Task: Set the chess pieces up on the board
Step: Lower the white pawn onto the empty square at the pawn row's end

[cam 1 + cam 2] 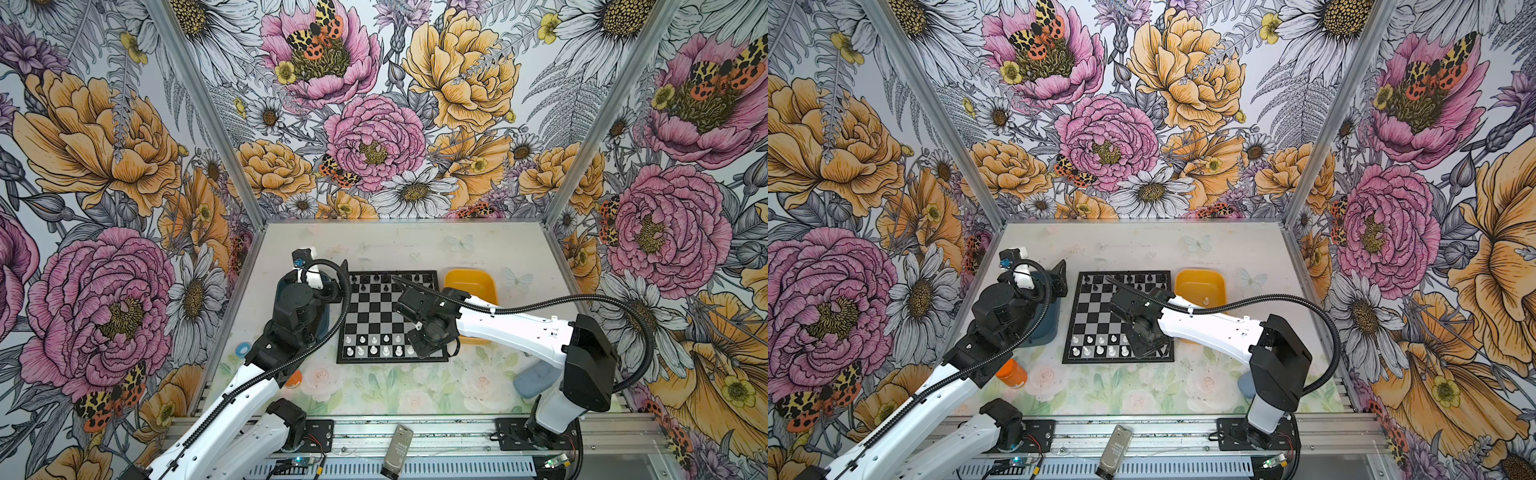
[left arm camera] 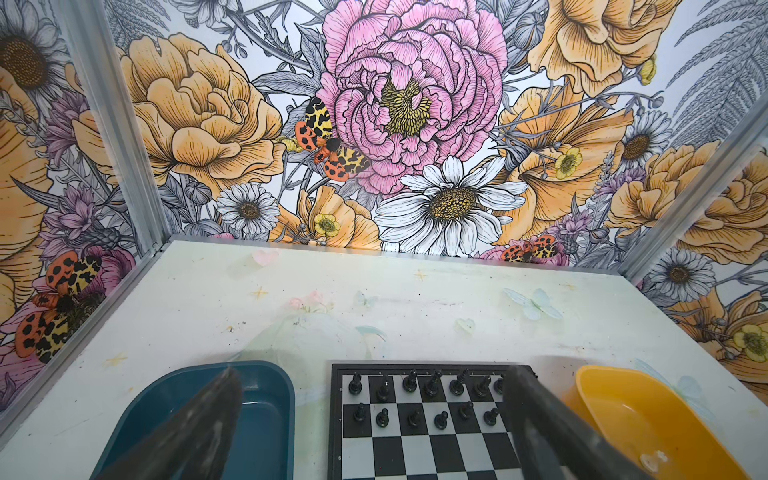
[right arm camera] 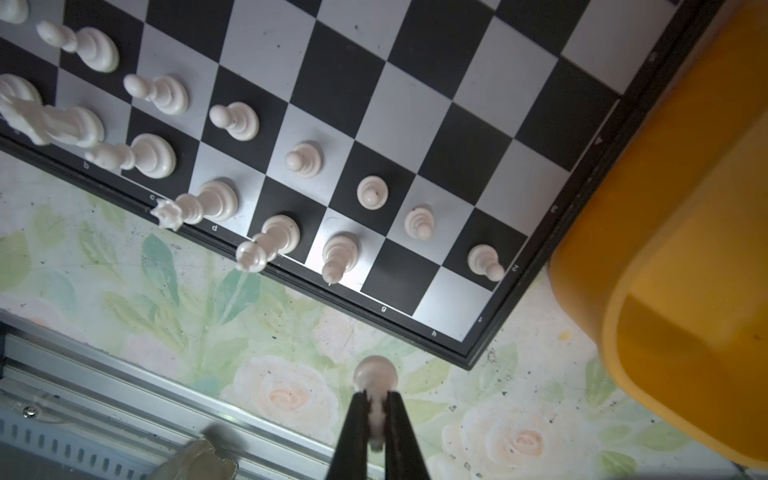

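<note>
The board lies mid-table. Several white chess pieces stand on its two near rows, and black pieces fill the two far rows. My right gripper hangs over the board's near right corner, shut on a white piece whose round end sticks out past the fingertips. My left gripper is open and holds nothing, raised above the blue tray left of the board. One white piece lies in the yellow tray.
The yellow tray touches the board's right side and the blue tray sits along its left. An orange container stands near the left arm. A blue-grey block lies by the right arm's base. A metal rail runs along the front.
</note>
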Robot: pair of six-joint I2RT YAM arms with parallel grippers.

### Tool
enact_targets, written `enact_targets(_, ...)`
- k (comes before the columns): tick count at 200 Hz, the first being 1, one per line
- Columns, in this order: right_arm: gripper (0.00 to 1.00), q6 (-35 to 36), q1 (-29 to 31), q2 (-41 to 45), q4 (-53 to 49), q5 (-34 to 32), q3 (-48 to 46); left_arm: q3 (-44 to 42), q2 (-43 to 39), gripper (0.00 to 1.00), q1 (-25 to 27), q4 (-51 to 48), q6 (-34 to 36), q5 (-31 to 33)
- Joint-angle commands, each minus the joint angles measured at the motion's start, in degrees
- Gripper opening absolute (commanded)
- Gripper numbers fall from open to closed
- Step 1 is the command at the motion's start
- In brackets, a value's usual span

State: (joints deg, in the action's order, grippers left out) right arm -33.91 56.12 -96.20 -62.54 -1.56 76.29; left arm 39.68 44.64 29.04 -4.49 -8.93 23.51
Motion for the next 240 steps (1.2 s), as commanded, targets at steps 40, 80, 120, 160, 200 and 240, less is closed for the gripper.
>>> enact_targets(40,0.0,-1.02,-0.04,-3.85,2.6,-0.76,-0.09,-0.75,-1.07,0.99,0.71,-0.26,1.46,2.76)
enact_targets(80,0.0,-1.06,-0.9,-4.87,2.86,-1.42,-0.35,-0.66,-1.05,0.99,0.85,-0.33,1.46,2.85)
enact_targets(120,0.0,-0.73,-1.97,-5.4,3.39,-0.96,-0.55,-0.77,-0.88,0.99,0.83,-0.25,1.46,2.93)
enact_targets(160,0.0,-0.77,-2.42,-6.14,3.89,-0.83,-0.87,-0.75,-0.96,0.99,0.81,-0.22,1.46,2.97)
enact_targets(200,0.0,-0.76,-2.66,-6.69,5.05,-0.63,-1.15,-0.75,-0.79,0.99,0.93,-0.16,1.46,3.04)
enact_targets(240,0.0,-0.54,-2.94,-7.33,5.57,-0.5,-1.35,-0.83,-0.96,0.99,0.82,0.04,1.46,2.95)
